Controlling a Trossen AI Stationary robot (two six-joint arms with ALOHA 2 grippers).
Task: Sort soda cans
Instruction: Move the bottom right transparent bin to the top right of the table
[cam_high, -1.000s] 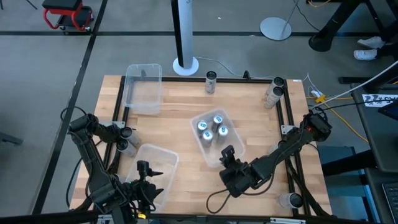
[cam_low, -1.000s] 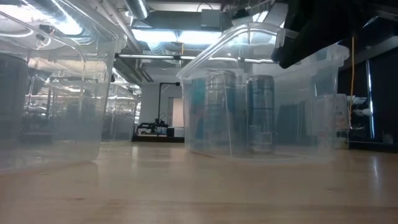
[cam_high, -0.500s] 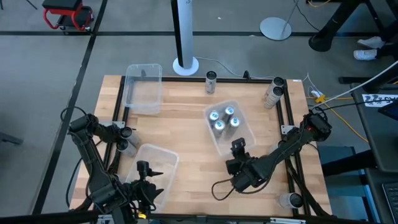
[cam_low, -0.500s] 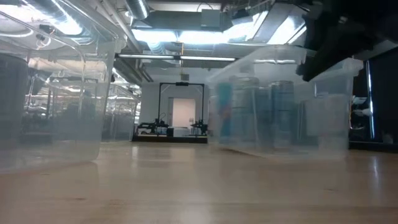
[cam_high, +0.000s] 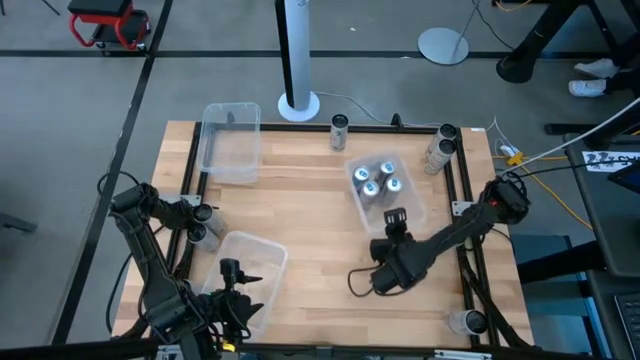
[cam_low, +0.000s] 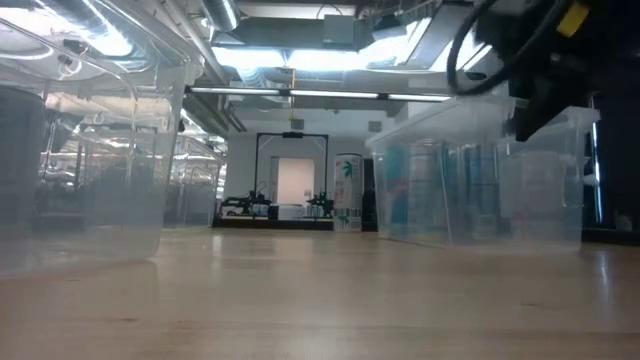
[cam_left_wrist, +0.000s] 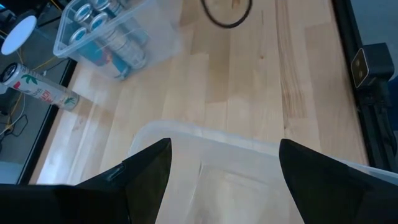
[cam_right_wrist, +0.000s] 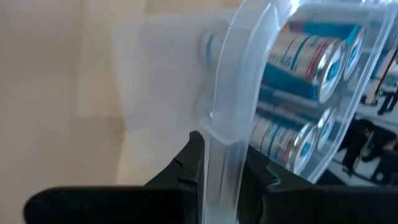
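Shifted since a second ago: the right gripper (cam_high: 396, 222) has pushed the clear bin (cam_high: 412, 203) toward the table's far right corner. Jaws pinched on the bin's near wall; four soda cans (cam_high: 377, 181) stand just beyond them. Two loose cans (cam_high: 439, 150) past the bin, one (cam_high: 339, 131) at the far edge. Arm stretched low. Left gripper (cam_left_wrist: 221, 168) spread wide over an empty bin (cam_high: 250, 262).

Wooden table (cam_high: 300, 215) with bins (cam_high: 229, 143) and soda cans (cam_high: 340, 131)

Dark jointed arms (cam_high: 460, 228) (black cable loops)
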